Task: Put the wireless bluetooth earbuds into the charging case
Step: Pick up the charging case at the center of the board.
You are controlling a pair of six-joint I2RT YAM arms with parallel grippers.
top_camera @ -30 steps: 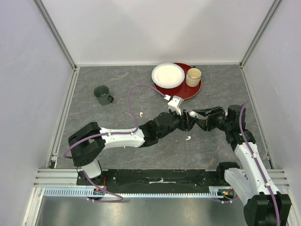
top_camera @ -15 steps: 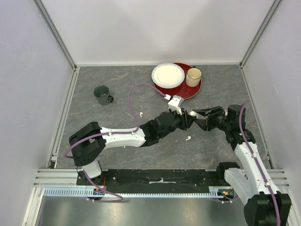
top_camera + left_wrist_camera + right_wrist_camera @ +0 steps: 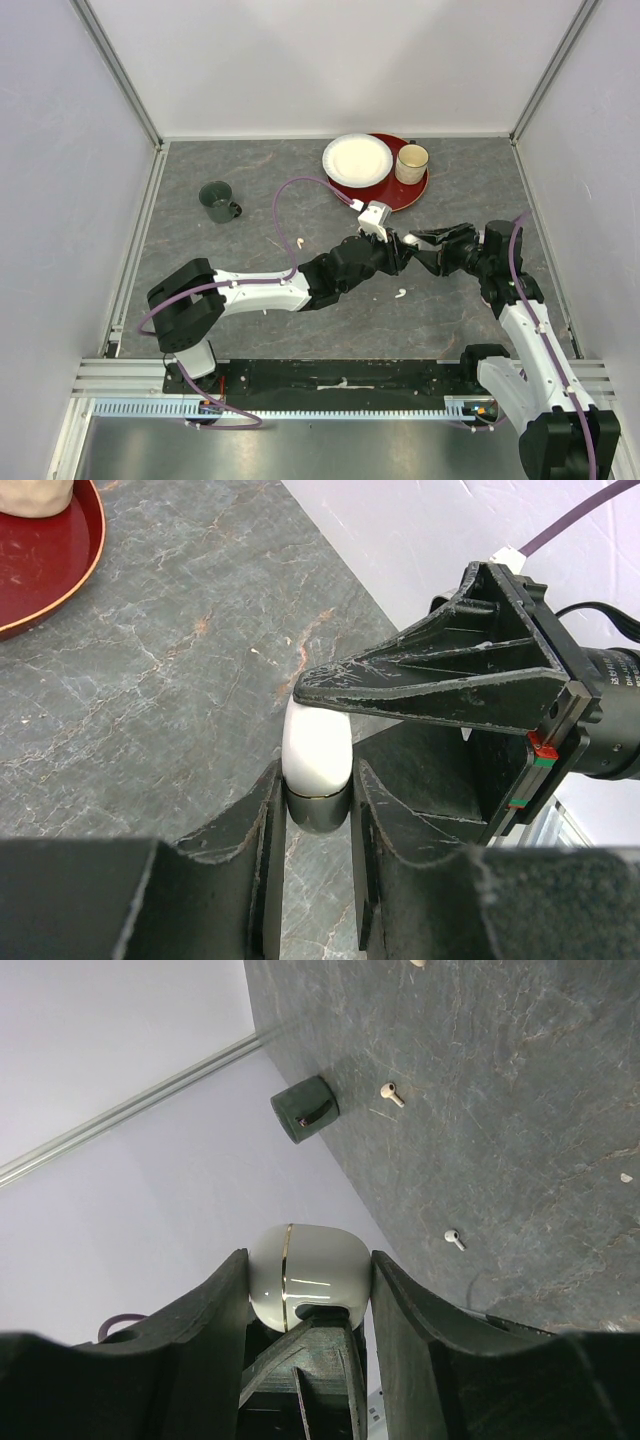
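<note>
The left gripper [image 3: 318, 785] is pinching the case [image 3: 316, 745] by its lower end. Its two black fingers [image 3: 268, 820] press on both sides. The right gripper [image 3: 308, 1260] is closed on the same case from the other way, with one finger [image 3: 225, 1305] at 9 o'clock of it and the other at 3 o'clock. In the left wrist view, one scratched black right finger lies flat across the top of the case. The two grippers meet nose to nose, a bit to the right of the middle of the table [image 3: 220, 270].

The case is a small, smooth, shiny white egg shape. A thin gold line runs around it where the lid meets the body.

The earbuds [image 3: 401, 293] are not in the case. They lie loose on the table. From above, one sits near the grippers at 6 o'clock. Another [image 3: 300, 243] lies farther off at 9 o'clock. They are tiny, white and hard, each with a round head and a short stem.

The table is dark grey and looks like stone with pale cracks. A dark green mug [image 3: 217, 200] stands well off at 10 o'clock. At 12 o'clock is a round red tray [image 3: 410, 195]. It holds a white plate [image 3: 357, 158] and a tan mug [image 3: 412, 162].
</note>
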